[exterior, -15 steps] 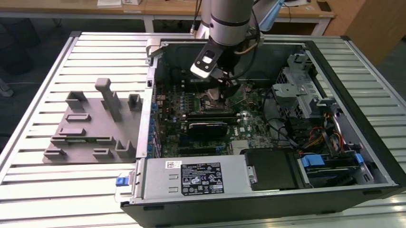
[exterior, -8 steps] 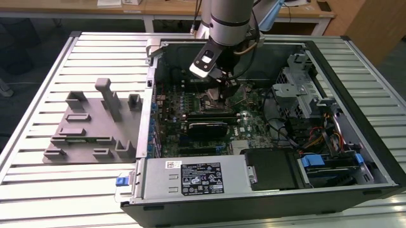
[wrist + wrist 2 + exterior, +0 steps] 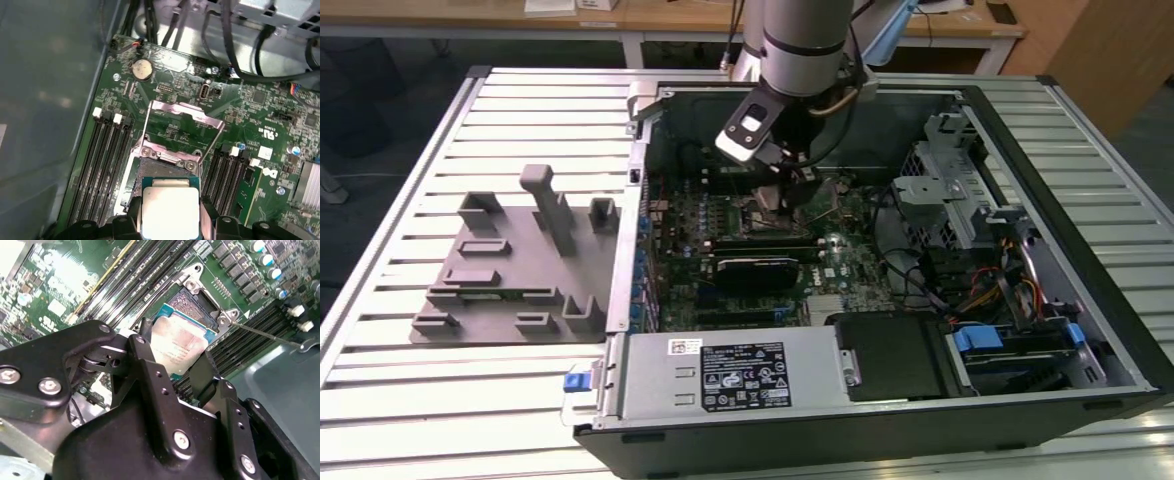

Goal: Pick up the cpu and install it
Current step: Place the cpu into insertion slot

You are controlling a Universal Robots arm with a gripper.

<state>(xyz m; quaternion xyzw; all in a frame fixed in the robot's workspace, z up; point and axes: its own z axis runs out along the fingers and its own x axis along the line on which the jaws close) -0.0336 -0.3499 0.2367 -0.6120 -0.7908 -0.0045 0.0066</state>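
Exterior view first: where is the arm?
– It reaches down into the open computer case [image 3: 1107, 330] that lies on the slatted table [image 3: 400, 400]. The gripper [image 3: 790, 185] hangs over the motherboard [image 3: 854, 262], toward the far side of the case.

And the grey holder tray [image 3: 507, 270]?
– It is on the table at the exterior view's left, well apart from the gripper.

Where is the cpu?
– Between the claws. In the second wrist view the two black fingers [image 3: 150, 375] are clamped on opposite edges of the cpu [image 3: 177, 342], silvery top up. In the first wrist view the same grip shows on the cpu [image 3: 170, 207].

How close is it to the socket?
– Directly over it. In the second wrist view the chip covers part of the socket [image 3: 192, 302] and looks slightly tilted. Whether it touches, I cannot tell.

Is the socket uncovered?
– Yes. In the first wrist view the metal load plate [image 3: 185, 111] stands flipped up just past the socket [image 3: 150, 172], with empty memory slots [image 3: 102, 160] on both sides.
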